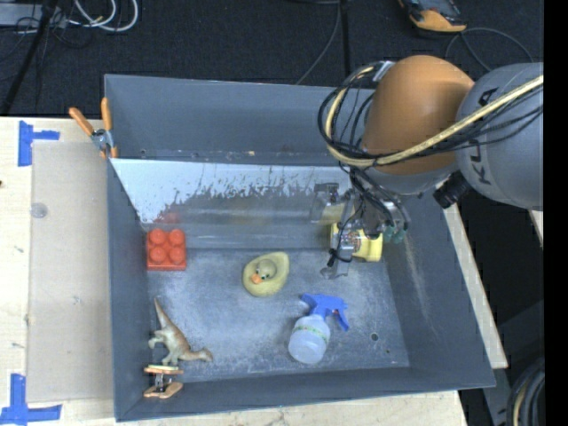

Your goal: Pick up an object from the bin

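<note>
Another yellow object lies right at the claw [337, 263], nearer than the yellow rubber duck [265, 274] and the spray bottle [313, 330]. Taking the duck as our marker, the claw hangs low just to its right and a touch farther back. We honestly can't tell if it's wide or narrow. The bottle lies right of and in front of the duck, its long axis running from the blue nozzle nearest the claw to the white body angled away. The red block [166, 248] and dinosaur [175, 340] sit well off to the duck's left.

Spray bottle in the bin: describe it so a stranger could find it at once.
Find the grey metal bin. Near its front wall, right of centre, lies the spray bottle. Unlike the yellow duck nearby, it is pale with a blue trigger top.
</note>
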`<state>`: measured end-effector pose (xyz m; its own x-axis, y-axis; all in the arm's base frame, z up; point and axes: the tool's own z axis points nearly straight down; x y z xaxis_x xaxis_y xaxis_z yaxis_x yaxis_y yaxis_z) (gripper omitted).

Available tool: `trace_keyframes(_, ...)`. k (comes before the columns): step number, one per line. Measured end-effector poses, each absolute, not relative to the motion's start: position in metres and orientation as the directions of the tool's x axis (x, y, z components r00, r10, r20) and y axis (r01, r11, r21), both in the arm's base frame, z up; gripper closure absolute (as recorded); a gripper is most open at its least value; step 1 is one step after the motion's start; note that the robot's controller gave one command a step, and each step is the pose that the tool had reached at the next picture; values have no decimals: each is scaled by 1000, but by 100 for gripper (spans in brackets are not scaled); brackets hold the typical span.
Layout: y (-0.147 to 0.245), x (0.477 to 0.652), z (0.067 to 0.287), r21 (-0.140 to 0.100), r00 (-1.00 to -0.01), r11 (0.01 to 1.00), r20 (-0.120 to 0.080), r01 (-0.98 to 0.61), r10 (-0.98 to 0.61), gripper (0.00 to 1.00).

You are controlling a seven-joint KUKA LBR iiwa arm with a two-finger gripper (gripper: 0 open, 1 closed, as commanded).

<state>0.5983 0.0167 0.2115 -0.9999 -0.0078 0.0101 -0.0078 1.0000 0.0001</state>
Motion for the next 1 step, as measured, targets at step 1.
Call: trace_keyframes(1, 17, 600, 217, 0, -1000, 1000, 1, -8, -8, 0)
